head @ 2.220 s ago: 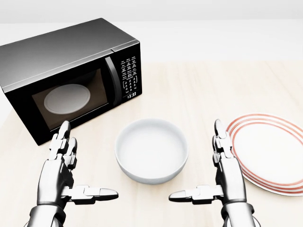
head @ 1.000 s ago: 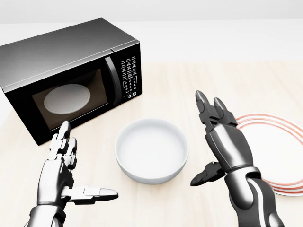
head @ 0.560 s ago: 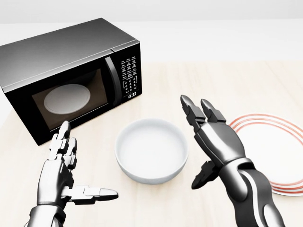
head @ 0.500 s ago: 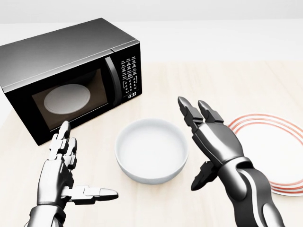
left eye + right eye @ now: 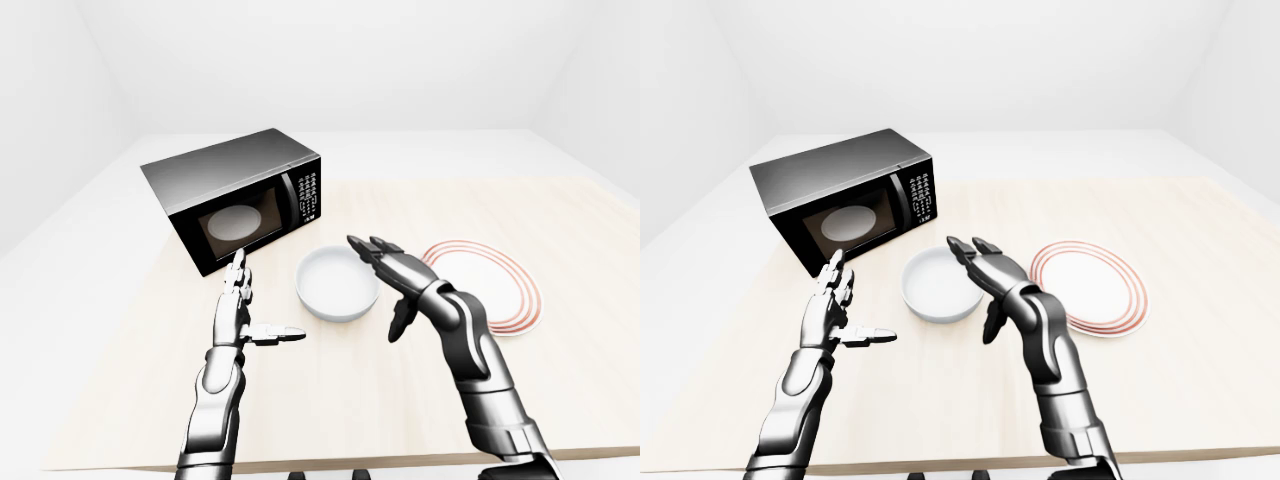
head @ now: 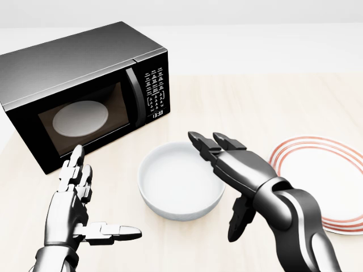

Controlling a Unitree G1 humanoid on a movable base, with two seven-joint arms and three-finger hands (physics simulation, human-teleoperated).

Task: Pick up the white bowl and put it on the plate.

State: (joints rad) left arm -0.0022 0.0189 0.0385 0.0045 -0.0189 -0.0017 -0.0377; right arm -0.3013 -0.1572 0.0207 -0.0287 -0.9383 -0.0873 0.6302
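White bowl: round, plain and empty, sitting upright on the pale wooden counter at the centre of the head view. Plate: flat, white, ringed with thin red bands near its rim, lying on the counter at the view's right, near the bowl but standing apart from it.

White bowl right rim hidden beneath the right hand fingers, plate cut by head view's right edge, keypad labels too small to read
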